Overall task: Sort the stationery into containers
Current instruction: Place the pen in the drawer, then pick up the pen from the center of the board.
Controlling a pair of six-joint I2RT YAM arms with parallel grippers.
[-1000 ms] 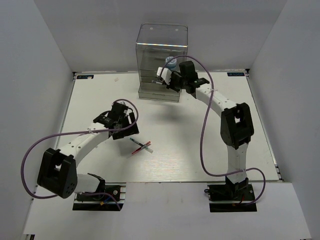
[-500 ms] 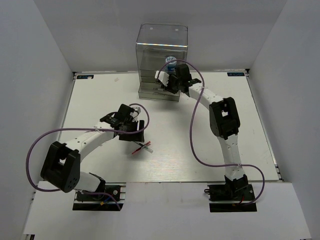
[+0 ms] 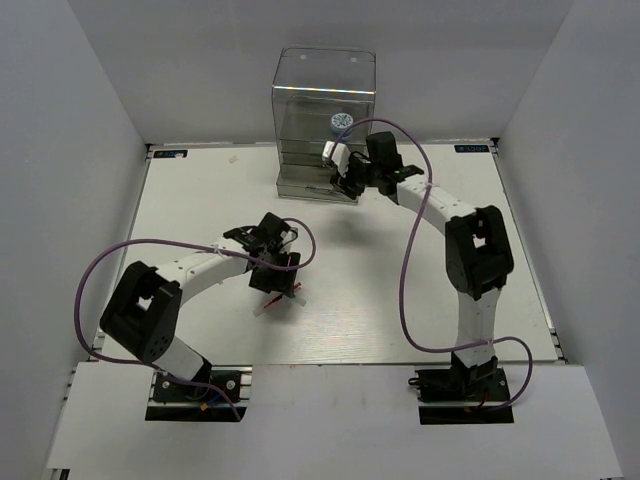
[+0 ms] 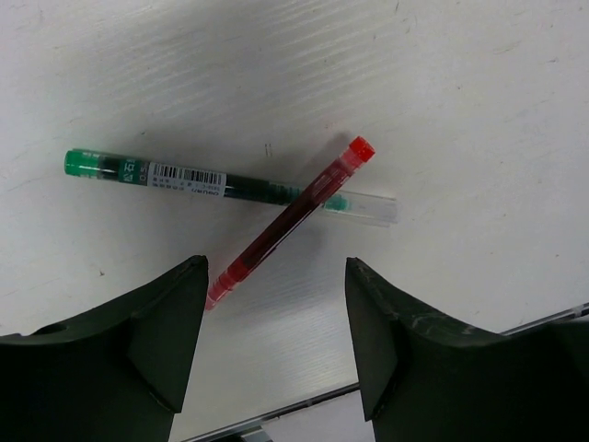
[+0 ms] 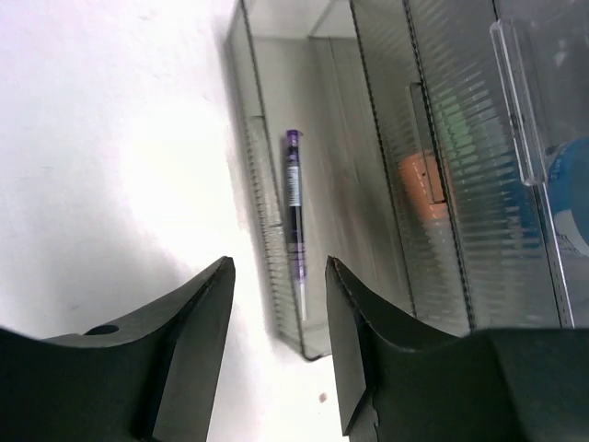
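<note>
The left gripper [image 4: 276,267] is held open and empty over a thin red pen [image 4: 294,216] laid across a clear green pen [image 4: 184,175] on the white table [image 4: 460,92], and the right gripper [image 5: 278,267] is held open and empty by the clear plastic drawer box [image 5: 442,138].

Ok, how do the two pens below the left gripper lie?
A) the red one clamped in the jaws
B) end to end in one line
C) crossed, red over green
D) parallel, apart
C: in the left wrist view the red pen lies slantwise across the green pen on the table, and the open left gripper holds neither.
</note>
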